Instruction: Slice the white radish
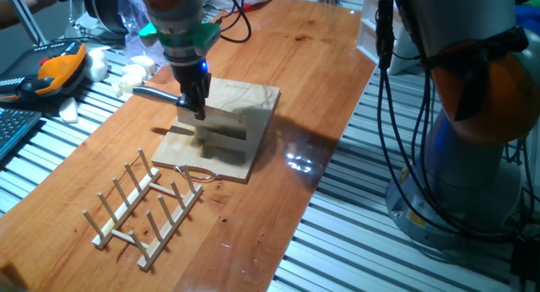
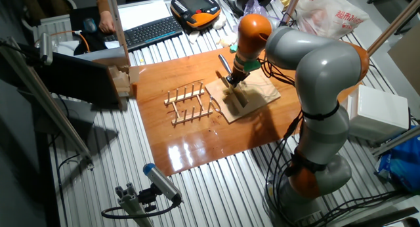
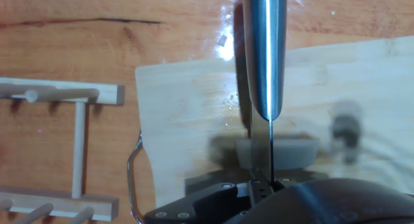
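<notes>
My gripper [image 1: 196, 102] is shut on a knife [image 1: 221, 123], with the handle [image 1: 156, 95] sticking out to the left and the blade edge down over the wooden cutting board [image 1: 253, 102]. In the hand view the blade [image 3: 264, 56] is seen edge-on and runs down onto a small creamy-white radish chunk [image 3: 297, 149] lying on the board [image 3: 187, 107]. The chunk shows on both sides of the blade. The gripper [image 3: 262, 185] sits at the bottom edge of that view. In the other fixed view the gripper [image 2: 233, 79] stands over the board [image 2: 259, 96]; the radish is hidden there.
A wooden peg rack [image 1: 143, 208] lies on the table in front of the board and also shows in the hand view [image 3: 65, 94]. Larger white lumps [image 1: 135, 73] and an orange teach pendant [image 1: 55, 73] sit at the back left. A metal loop [image 3: 132, 166] hangs off the board's edge.
</notes>
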Robot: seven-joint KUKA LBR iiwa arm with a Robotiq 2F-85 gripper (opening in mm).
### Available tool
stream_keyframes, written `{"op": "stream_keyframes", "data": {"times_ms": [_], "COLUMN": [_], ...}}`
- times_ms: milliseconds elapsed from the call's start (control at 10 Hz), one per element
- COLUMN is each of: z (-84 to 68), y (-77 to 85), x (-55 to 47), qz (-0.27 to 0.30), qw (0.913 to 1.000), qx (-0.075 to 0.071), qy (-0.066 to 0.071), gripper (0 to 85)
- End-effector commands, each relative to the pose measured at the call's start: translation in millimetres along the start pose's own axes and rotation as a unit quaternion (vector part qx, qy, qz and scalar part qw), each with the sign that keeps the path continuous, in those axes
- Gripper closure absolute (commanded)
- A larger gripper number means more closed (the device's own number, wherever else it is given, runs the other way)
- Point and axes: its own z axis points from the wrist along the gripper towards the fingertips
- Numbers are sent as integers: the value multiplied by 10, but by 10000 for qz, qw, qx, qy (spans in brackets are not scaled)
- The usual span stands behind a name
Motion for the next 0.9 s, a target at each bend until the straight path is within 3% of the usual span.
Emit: {"op": "stream_keyframes", "data": {"times_ms": [0, 800], "z": [8, 129], "y": [-4, 12], "x": [6, -27], "qz": [2, -36], "qw": [10000, 10000], "qx": [0, 27], "qy": [9, -81], "gripper": [850, 850]}}
